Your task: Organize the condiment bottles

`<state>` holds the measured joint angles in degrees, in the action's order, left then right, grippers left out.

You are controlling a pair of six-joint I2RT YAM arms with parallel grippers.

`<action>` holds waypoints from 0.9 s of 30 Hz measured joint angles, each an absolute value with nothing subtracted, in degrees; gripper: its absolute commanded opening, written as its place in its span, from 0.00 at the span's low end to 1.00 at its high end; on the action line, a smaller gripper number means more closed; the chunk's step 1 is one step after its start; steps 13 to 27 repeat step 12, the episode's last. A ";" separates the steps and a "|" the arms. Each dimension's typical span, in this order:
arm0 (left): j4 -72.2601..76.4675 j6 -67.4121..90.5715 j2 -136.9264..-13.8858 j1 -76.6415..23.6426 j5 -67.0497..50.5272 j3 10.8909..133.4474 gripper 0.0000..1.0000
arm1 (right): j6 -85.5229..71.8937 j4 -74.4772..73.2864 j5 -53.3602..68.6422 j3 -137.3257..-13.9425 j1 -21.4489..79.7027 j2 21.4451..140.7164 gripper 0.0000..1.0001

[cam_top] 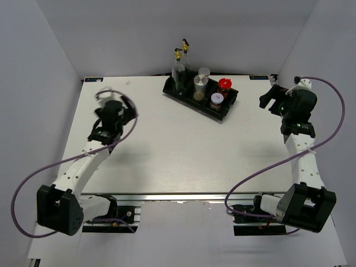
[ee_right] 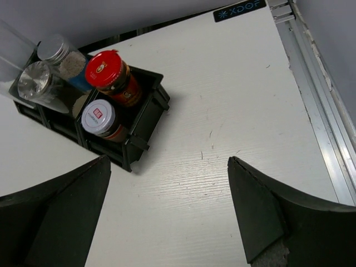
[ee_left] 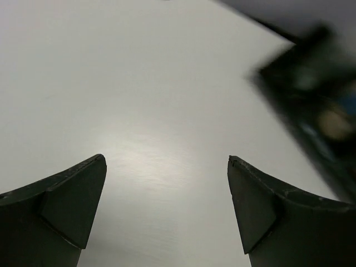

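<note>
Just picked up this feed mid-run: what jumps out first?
The loaded black tray sits at the far side of the table, right of centre. The red-capped jar at its right end and the two tall glass bottles at its left end stand out most. Both pincers are open and empty: the left pincer over the table's left side, the right pincer near the right edge, facing the tray.
</note>
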<state>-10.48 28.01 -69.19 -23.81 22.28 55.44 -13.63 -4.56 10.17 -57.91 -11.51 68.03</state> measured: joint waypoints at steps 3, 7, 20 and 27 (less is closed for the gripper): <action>-13.30 31.44 -66.24 -11.66 26.24 47.48 0.98 | -14.87 -3.68 7.99 -56.77 -11.51 67.55 0.89; -15.16 34.50 -67.61 -7.07 25.63 44.73 0.98 | -16.10 -2.17 5.76 -54.46 -11.51 67.02 0.89; -13.04 35.42 -70.37 -3.09 24.56 46.54 0.98 | -16.34 -0.95 4.43 -54.41 -11.51 67.70 0.90; -13.04 35.42 -70.37 -3.09 24.56 46.54 0.98 | -16.34 -0.95 4.43 -54.41 -11.51 67.70 0.90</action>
